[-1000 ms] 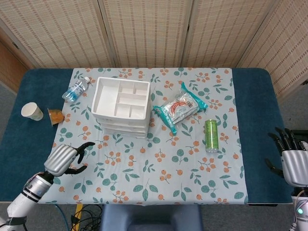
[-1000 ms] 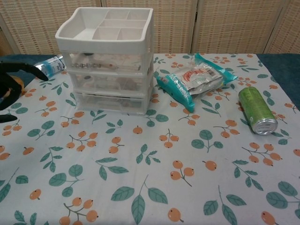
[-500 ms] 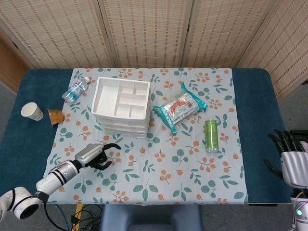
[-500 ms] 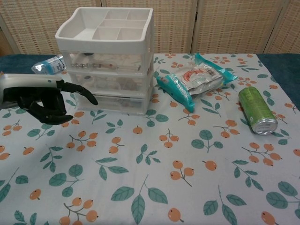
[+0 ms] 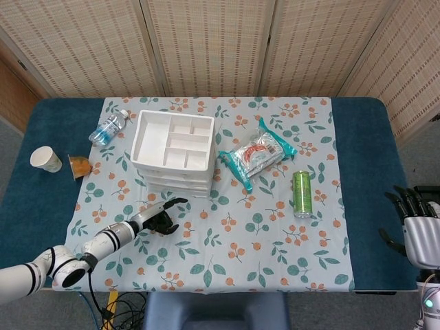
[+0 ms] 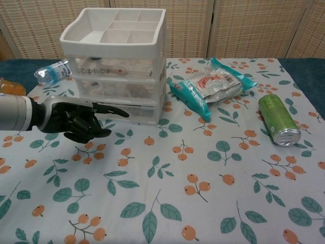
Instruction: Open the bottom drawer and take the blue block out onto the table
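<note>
The white three-drawer unit (image 5: 172, 155) stands at the table's back left, all drawers closed; its bottom drawer (image 6: 137, 113) faces the chest camera. The drawers' cloudy fronts show no blue block. My left hand (image 6: 81, 121) hovers low over the cloth just in front of and left of the bottom drawer, holding nothing. One finger stretches toward the drawer front and the others are loosely curled. The head view shows the same left hand (image 5: 159, 217) below the unit. My right hand (image 5: 418, 230) sits off the table's right edge with its fingers apart and nothing in it.
A water bottle (image 5: 108, 128) lies left of the unit, with a paper cup (image 5: 46, 159) and a small orange cup (image 5: 80, 166) further left. A snack bag (image 5: 258, 152) and a green can (image 5: 301, 194) lie to the right.
My left hand has travelled from the table's front-left edge rightward and forward to the front of the bottom drawer. The right hand has stayed put.
</note>
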`<state>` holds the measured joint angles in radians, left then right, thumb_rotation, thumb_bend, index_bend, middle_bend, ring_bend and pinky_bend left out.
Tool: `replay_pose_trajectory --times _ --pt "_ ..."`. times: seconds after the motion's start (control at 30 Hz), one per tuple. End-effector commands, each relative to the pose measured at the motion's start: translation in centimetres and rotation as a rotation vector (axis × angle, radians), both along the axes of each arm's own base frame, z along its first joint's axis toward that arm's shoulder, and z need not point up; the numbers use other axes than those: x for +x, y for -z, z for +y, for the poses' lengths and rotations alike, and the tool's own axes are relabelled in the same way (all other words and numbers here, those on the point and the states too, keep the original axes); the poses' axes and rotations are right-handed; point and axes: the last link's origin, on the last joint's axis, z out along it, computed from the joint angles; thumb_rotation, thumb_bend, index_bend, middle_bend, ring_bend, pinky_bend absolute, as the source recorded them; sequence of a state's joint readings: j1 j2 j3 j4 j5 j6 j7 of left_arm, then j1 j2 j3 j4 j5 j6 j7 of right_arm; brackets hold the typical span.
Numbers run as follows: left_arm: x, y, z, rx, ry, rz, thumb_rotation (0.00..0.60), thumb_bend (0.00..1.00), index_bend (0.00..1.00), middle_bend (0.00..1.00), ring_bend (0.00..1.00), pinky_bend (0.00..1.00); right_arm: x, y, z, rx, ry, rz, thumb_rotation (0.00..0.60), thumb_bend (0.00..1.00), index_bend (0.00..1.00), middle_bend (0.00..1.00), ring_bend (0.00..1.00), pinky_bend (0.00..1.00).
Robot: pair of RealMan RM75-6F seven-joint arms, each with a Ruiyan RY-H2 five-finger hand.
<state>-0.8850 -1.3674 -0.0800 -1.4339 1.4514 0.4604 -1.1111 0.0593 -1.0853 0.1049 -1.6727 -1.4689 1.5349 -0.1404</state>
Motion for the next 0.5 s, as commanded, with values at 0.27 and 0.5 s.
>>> replay_pose_trajectory --times 0.27,0.5 --pt "-0.23 1.53 0.79 -0.032 -0.192 -0.046 0.6 0.47 0.05 0.99 1.0 1.0 -0.43 -0.08 0.17 0.001 0.007 -0.023 0.6 0.26 0.16 0.12 0.15 0.22" --pt "-0.3 1.7 0.98 -0.04 -0.272 -0.068 0.6 0.47 0.05 0.99 1.0 1.0 -0.8 -0.22 0.4 -0.007 0.015 -0.03 0.6 0.26 0.16 0.12 0.16 0.21"
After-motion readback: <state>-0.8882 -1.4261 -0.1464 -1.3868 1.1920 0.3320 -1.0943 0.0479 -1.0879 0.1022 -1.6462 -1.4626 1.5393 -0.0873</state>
